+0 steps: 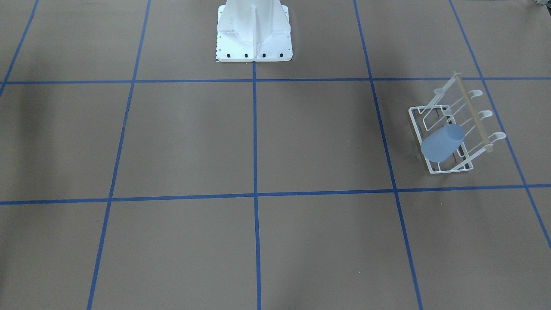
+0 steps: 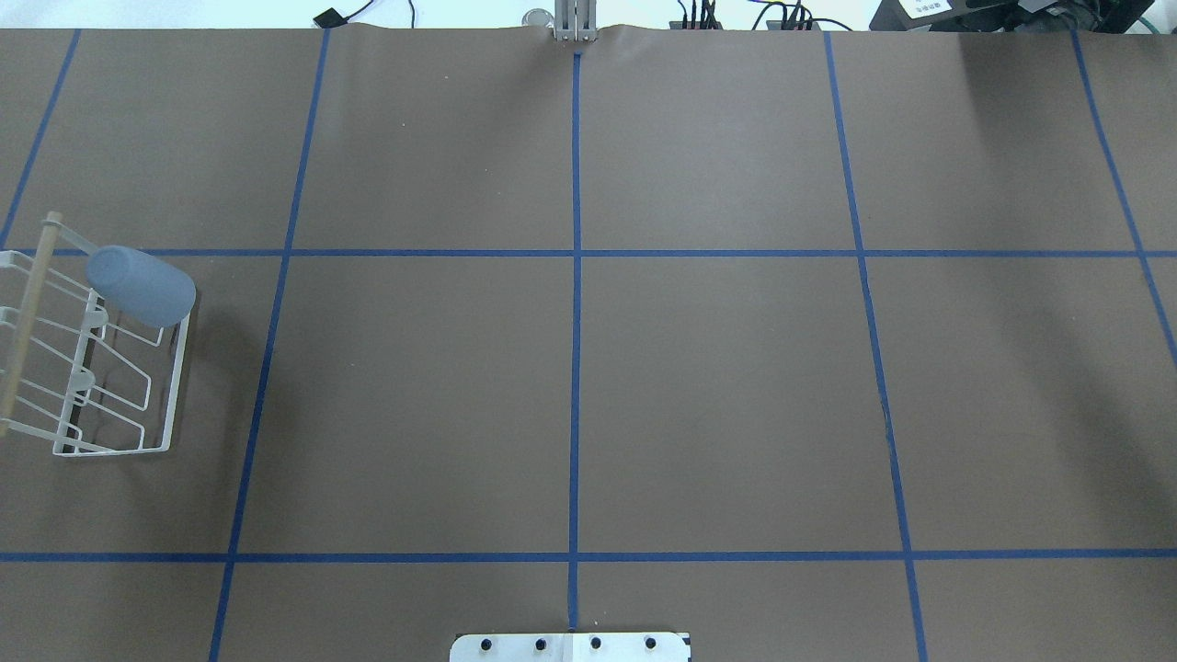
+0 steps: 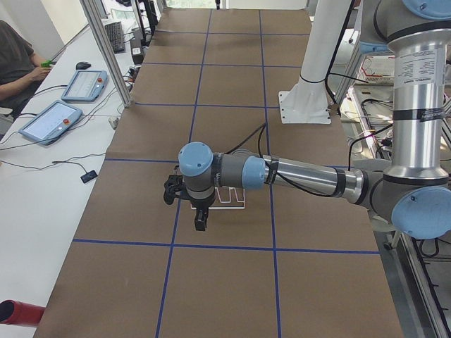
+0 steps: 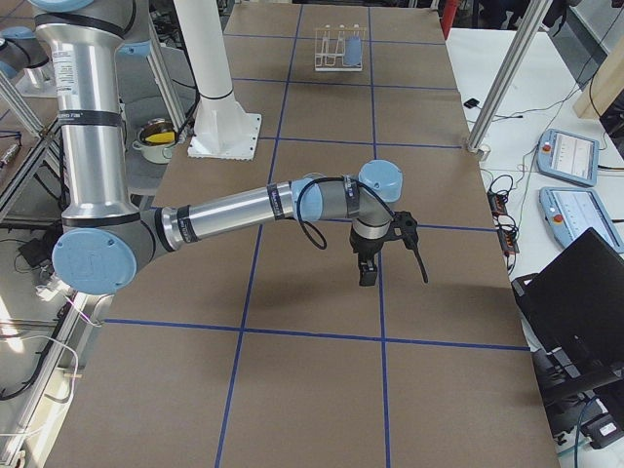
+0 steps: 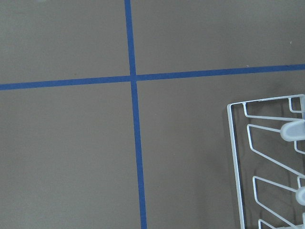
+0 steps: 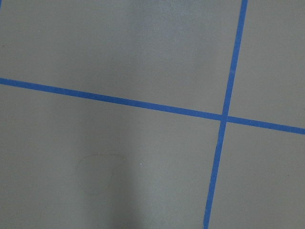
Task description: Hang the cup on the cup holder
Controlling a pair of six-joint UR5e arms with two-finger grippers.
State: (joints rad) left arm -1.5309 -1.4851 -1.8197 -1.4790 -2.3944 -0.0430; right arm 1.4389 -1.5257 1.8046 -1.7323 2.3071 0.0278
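The light blue-grey cup (image 1: 442, 143) rests tilted on the white wire cup holder (image 1: 475, 115), at the holder's end away from the robot. Both show at the table's left edge in the overhead view, cup (image 2: 140, 285) and holder (image 2: 28, 322), and far off in the exterior right view (image 4: 353, 49). The left wrist view shows only a part of the holder (image 5: 234, 162), no fingers. My left gripper (image 3: 184, 208) hangs just in front of the holder (image 3: 227, 205). My right gripper (image 4: 393, 268) hovers over bare table. I cannot tell whether either is open or shut.
The white robot pedestal (image 1: 254, 34) stands at the table's robot side. Blue tape lines grid the brown table (image 2: 717, 395). An operator (image 3: 14, 63) and tablets (image 3: 53, 120) are at a side desk. A pot (image 4: 156, 136) sits beside the table.
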